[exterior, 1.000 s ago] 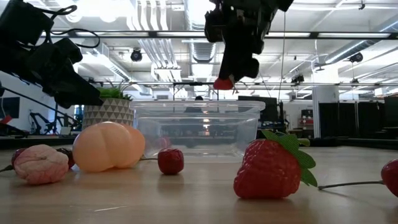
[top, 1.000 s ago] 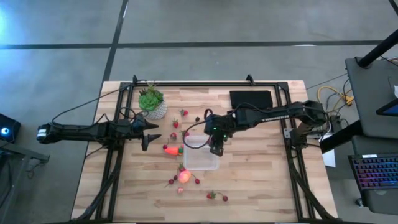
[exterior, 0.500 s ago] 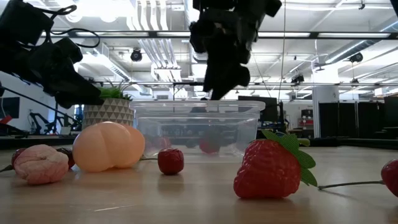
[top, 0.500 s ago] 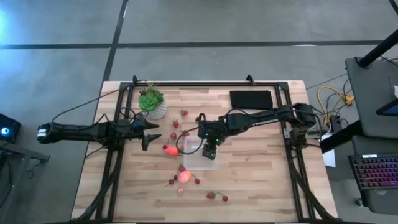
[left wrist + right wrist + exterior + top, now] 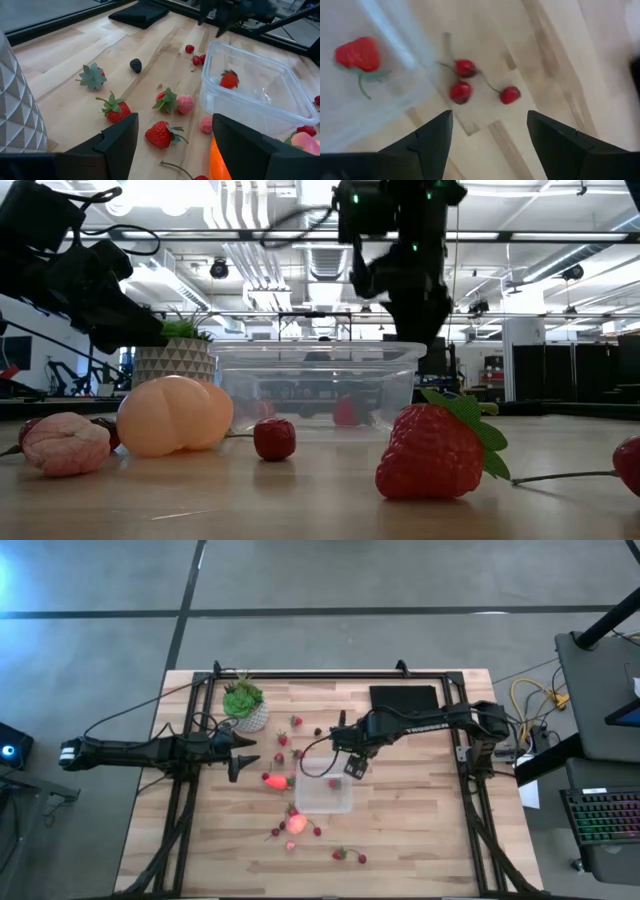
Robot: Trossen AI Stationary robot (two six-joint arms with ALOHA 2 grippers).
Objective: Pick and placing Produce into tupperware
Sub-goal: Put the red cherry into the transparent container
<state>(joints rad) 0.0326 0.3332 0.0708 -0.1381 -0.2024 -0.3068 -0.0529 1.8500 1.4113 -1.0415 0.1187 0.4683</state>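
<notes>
I see the tupperware at the centre of the high view: clear, whitish, square with rounded corners, one red strawberry lying inside. My right pincer hangs over its upper right corner, fingers spread wide and empty. My left pincer waits at centre left, also wide. More produce lies scattered on the worktop.
</notes>
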